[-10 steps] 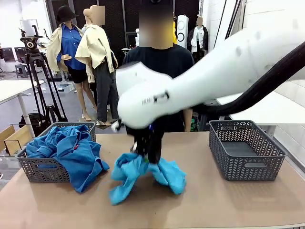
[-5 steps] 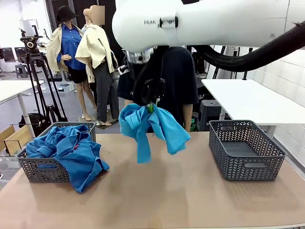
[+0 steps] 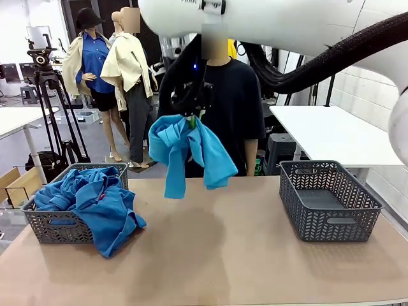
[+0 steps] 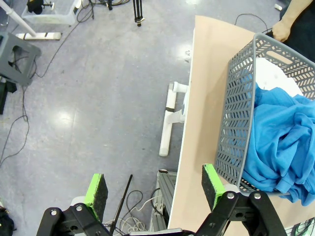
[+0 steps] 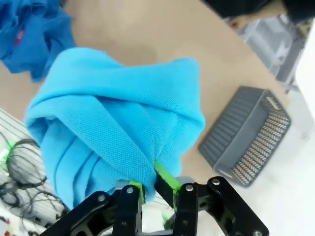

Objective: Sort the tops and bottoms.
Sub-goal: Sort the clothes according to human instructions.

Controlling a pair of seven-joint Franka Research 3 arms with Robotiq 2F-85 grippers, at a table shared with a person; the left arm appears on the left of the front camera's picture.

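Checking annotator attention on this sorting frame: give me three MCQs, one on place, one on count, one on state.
1. Where is the sky-blue shirt?
A. in the left basket
B. hanging above the table
C. flat on the table

2. How many grey baskets stand on the table?
A. one
B. two
C. three

3. How is the left gripper?
A. open, holding nothing
B. shut on a shirt
C. shut on a basket rim

Key: 1 B, it dangles from the right gripper, clear of the tabletop. 2 B, a left basket with blue shirts and a right basket. 3 A, its green pads stand wide apart over the floor.
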